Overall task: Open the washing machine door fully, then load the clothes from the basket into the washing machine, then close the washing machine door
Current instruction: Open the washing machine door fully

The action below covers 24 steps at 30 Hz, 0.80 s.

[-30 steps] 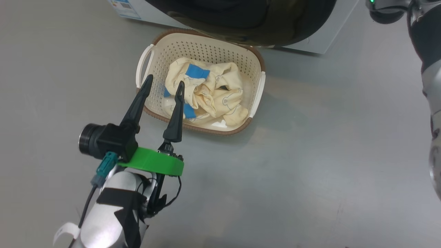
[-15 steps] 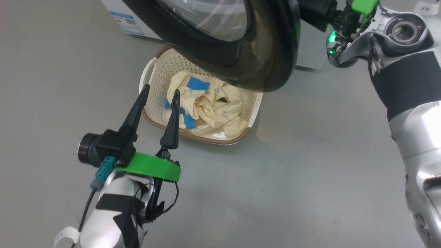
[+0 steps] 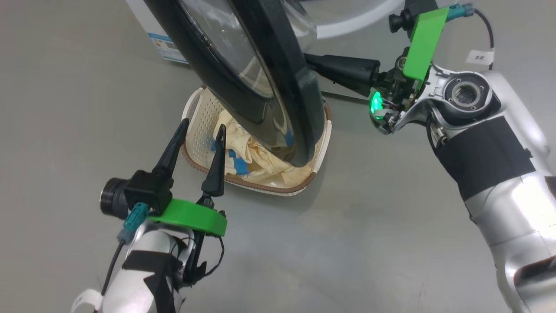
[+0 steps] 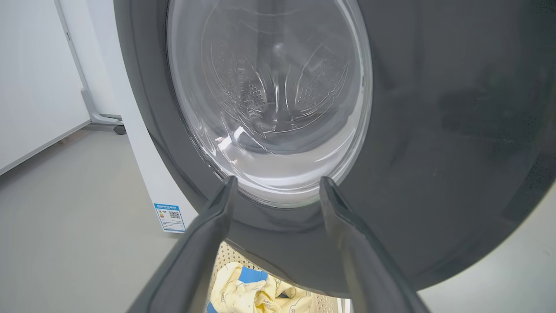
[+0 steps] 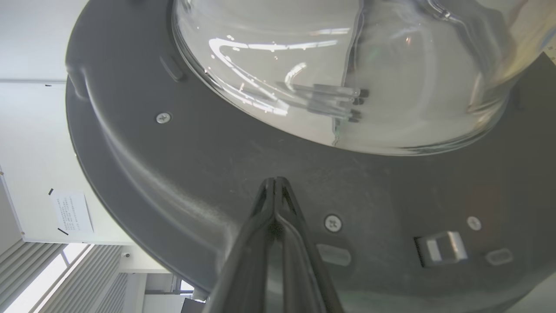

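Observation:
The washing machine door [image 3: 278, 65] stands part open, its black rim hanging over the basket [image 3: 193, 130]. My right gripper [image 3: 309, 58] is shut with nothing in it, tips against the door's inner black face [image 5: 182, 174], below the glass bowl [image 5: 347, 65]. My left gripper [image 3: 200, 127] is open and empty above the basket's near left rim. In the left wrist view its fingers [image 4: 217, 217] frame the door's outer glass [image 4: 269, 100]. The cream and blue clothes [image 3: 256, 158] lie in the basket, partly hidden by the door. The washing machine [image 3: 150, 24] is the white box behind.
Grey floor [image 3: 369, 226] lies open to the right of the basket and in front of it. A blue sticker [image 4: 169, 217] marks the machine's lower corner. A door latch [image 5: 441, 248] shows on the inner rim. A white wall panel [image 4: 34, 87] stands left of the machine.
The door has swung further out over the basket, covering more of the clothes. My right arm has come further into the head view, which has also shifted. The left gripper holds its place.

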Tool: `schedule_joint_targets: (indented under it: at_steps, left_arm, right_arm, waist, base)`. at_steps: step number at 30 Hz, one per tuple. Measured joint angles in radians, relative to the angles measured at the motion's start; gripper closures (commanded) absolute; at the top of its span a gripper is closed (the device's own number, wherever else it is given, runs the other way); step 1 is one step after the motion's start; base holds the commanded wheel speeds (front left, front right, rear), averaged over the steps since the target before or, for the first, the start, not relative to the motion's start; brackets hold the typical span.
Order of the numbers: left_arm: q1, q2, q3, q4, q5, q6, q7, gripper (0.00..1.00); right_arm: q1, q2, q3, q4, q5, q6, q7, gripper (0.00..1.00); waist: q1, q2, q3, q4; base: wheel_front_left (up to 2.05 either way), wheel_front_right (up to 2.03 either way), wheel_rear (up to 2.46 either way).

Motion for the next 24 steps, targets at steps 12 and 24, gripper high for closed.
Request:
schedule_joint_targets:
  at_steps: [12, 24]
  left_arm:
    - [0.029, 0.0, -0.01, 0.017, 0.0, 0.0, 0.0, 0.0]
    - [0.036, 0.0, -0.017, 0.018, 0.0, 0.001, 0.0, 0.0]
  right_arm:
    - [0.074, 0.001, 0.129, -0.073, 0.116, 0.0, -0.061, 1.0]
    - [0.105, 0.004, 0.197, -0.085, 0.184, 0.0, -0.153, 1.0]
  waist:
    - [0.0, 0.0, -0.044, 0.018]
    - [0.0001, 0.0, -0.061, 0.03]
  base:
    - [0.0, 0.0, 0.0]
    - [0.0, 0.0, 0.0]
